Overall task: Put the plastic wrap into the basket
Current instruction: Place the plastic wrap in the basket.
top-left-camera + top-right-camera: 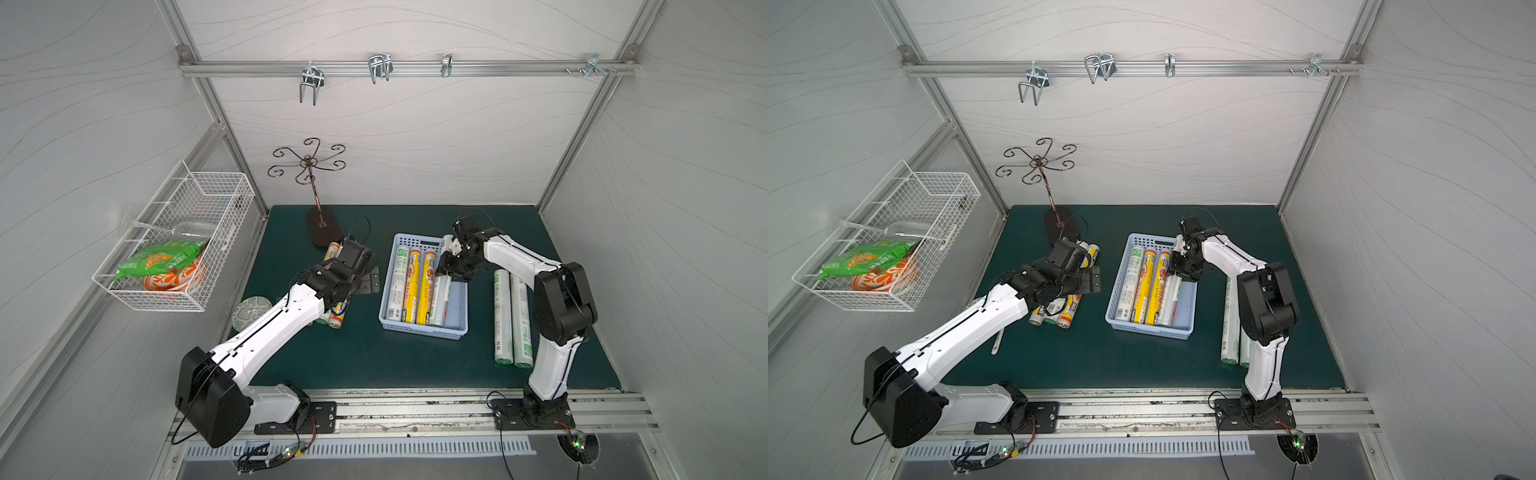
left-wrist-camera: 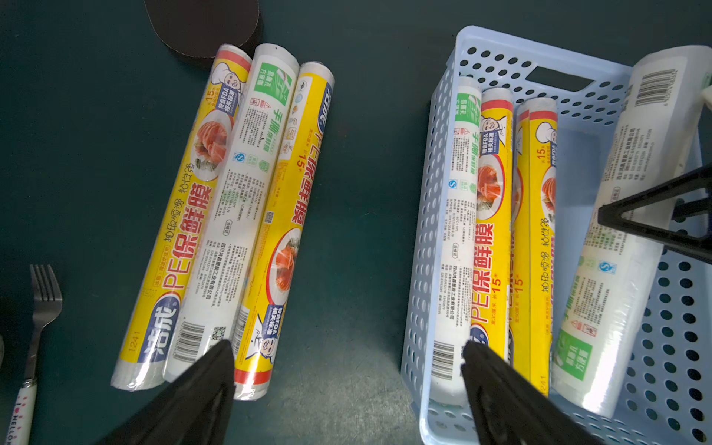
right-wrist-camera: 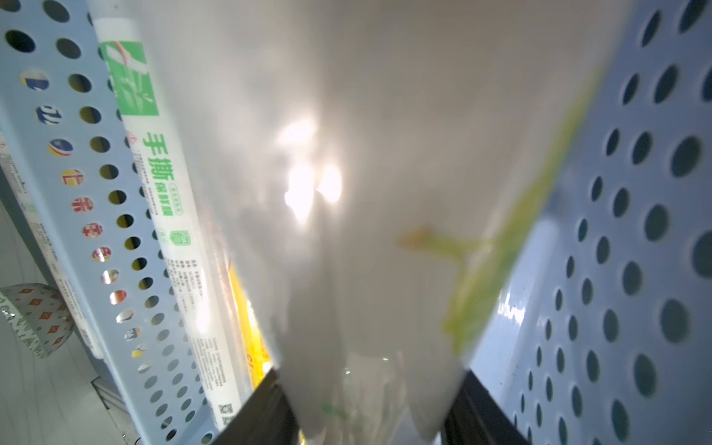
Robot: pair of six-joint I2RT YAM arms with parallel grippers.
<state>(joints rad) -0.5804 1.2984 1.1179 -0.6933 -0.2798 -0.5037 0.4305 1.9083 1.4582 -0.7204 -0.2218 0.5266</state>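
The light-blue basket (image 1: 419,332) (image 1: 1150,330) (image 2: 424,239) sits mid-mat. Three rolls of plastic wrap lie flat in it, one white (image 1: 400,282) and two yellow. My right gripper (image 1: 451,266) (image 1: 1177,270) (image 3: 370,385) is shut on a fourth, white roll (image 1: 441,299) (image 2: 624,215) (image 3: 385,154). That roll is tilted: its near end is down inside the basket and its far end is over the far rim. My left gripper (image 1: 365,276) (image 1: 1092,280) (image 2: 346,350) hangs open and empty above three more rolls (image 2: 231,215) (image 1: 1059,311) left of the basket. Two white-green rolls (image 1: 511,320) (image 1: 1229,324) lie right of it.
A brown metal cup tree (image 1: 320,224) stands at the back left of the mat. A fork (image 2: 38,316) and a patterned round dish (image 1: 251,311) lie near the left edge. A white wire basket (image 1: 174,249) with a green bag hangs on the left wall.
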